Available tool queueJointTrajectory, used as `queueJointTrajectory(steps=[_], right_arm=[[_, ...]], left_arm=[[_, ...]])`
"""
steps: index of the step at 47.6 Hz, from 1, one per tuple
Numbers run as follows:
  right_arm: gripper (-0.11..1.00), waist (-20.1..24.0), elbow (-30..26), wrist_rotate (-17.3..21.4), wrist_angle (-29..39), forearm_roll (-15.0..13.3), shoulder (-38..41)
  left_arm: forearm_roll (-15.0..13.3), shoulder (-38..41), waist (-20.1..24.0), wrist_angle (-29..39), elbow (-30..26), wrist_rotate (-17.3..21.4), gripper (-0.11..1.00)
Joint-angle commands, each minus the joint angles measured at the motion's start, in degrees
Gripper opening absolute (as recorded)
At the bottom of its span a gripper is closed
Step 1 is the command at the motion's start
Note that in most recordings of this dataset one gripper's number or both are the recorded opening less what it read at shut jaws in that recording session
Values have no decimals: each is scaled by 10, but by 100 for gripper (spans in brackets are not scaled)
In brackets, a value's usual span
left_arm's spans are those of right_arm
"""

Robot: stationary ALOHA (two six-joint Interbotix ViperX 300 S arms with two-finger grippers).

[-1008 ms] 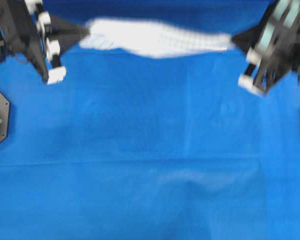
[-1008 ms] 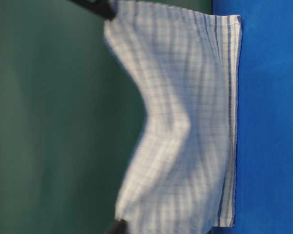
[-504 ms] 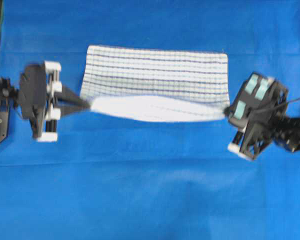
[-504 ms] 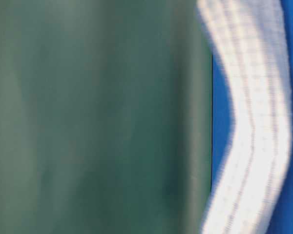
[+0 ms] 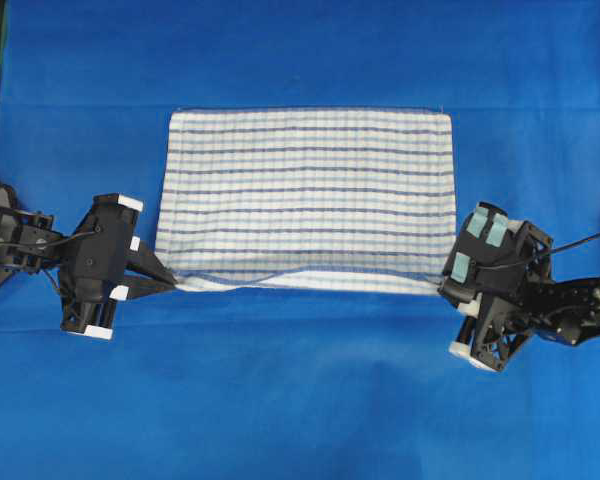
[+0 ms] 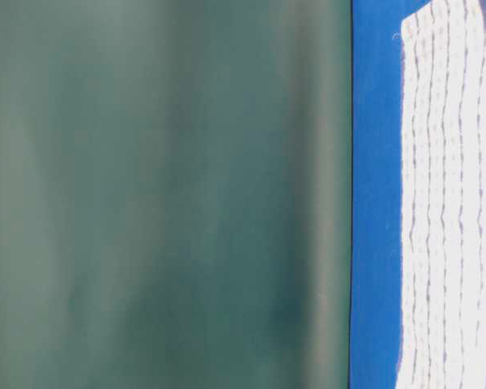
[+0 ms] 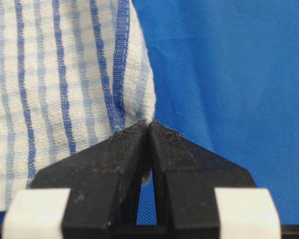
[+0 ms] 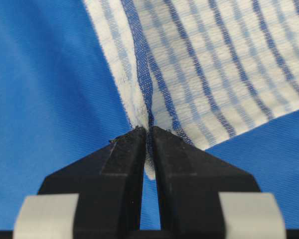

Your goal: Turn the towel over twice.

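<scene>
Each end effector pinches a near corner of the towel [image 5: 310, 195] (spread flat).

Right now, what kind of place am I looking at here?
Probably a robot test bench: a table under a plain blue cloth, two black arms whose left gripper and right gripper each pinch a corner of a striped towel, and a bare green backdrop.

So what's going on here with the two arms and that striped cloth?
Two robot arms are handling a striped towel on a blue-covered table. The towel lies spread almost flat. The left gripper is shut on one near corner and the right gripper on the other, as both wrist views show, with that near edge slightly raised and rumpled. Neither corner has been released yet.
</scene>
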Motion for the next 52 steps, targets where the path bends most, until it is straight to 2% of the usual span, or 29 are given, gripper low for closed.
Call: queueJointTrajectory(steps=[1,16,19,22,31,33,40,52], right_arm=[[8,2,-4,2,-6,0,-4],[8,-1,-4,2,-8,-1,1],[9,-1,-4,2,-7,-2,1],[11,-1,-5,2,-5,-3,0],[63,-2,-11,-4,18,-9,-2],[67,-1,-11,-4,25,-10,-6],[59,-8,-10,-8,40,-23,-28],[60,-42,-8,-44,38,-113,-104]], left_arm=[[-1,-4,-1,5,-8,1,2],[-1,-4,6,13,-17,1,3],[-1,-4,5,13,-19,0,6],[-1,-4,5,14,-23,-1,19],[-1,-26,6,62,-40,-1,72],[-1,-35,5,81,-44,0,80],[-1,-79,5,134,-63,1,77],[-1,-170,37,144,-68,4,76]])
